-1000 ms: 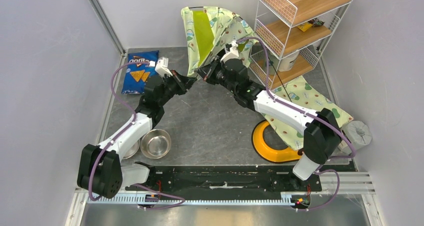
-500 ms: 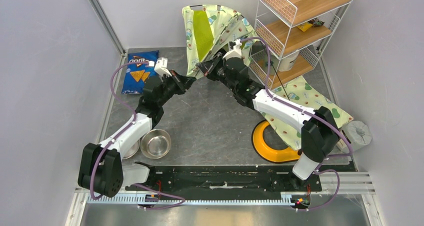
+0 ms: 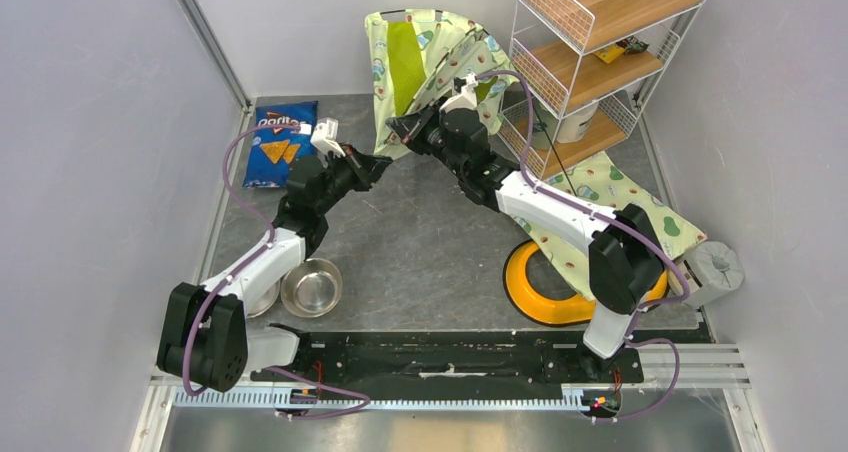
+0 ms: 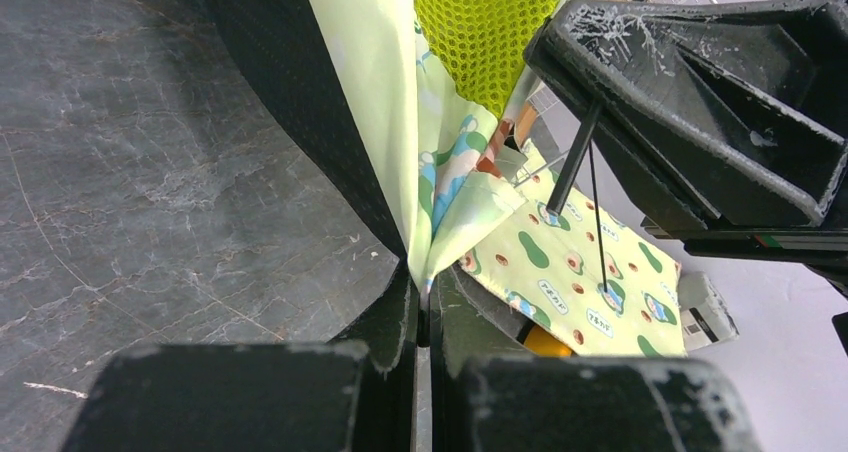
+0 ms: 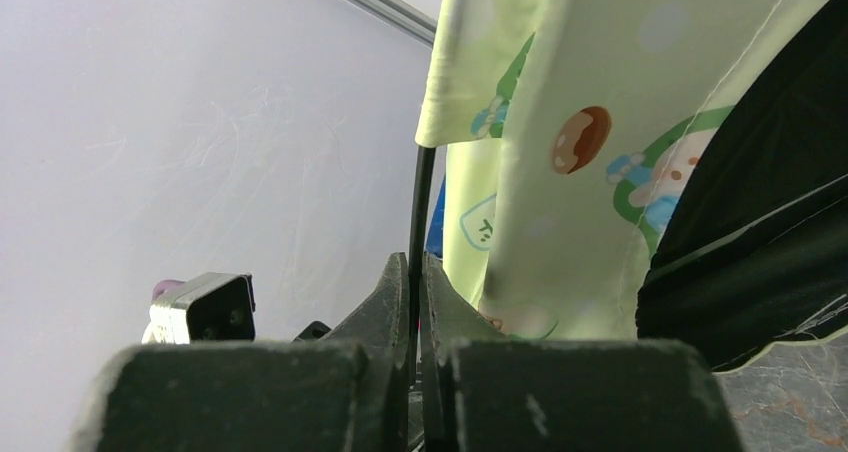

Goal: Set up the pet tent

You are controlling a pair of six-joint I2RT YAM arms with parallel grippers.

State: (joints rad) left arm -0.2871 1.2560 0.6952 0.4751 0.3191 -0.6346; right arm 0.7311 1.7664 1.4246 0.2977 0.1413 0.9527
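Note:
The pet tent (image 3: 425, 57), pale-green avocado print with a lime mesh panel, stands half-raised against the back wall. My left gripper (image 3: 381, 164) is shut on the tent's lower fabric corner; in the left wrist view the cloth (image 4: 440, 212) runs down into the closed jaws of the left gripper (image 4: 424, 284). My right gripper (image 3: 394, 129) sits just behind it, shut on a thin black pole (image 5: 420, 197) that rises out of the right gripper (image 5: 415, 272) beside the tent fabric (image 5: 560, 122). Both grippers are close together at the tent's front corner.
A matching flat mat (image 3: 610, 207) lies on the right over a yellow ring (image 3: 540, 297). A wire shelf (image 3: 590, 52) stands right of the tent. A Doritos bag (image 3: 280, 142) lies back left, steel bowls (image 3: 311, 286) near left, and a grey roll (image 3: 716, 267) far right.
My right gripper has moved a little back, taking the pole with it. The left gripper has kept its hold and barely shifted.

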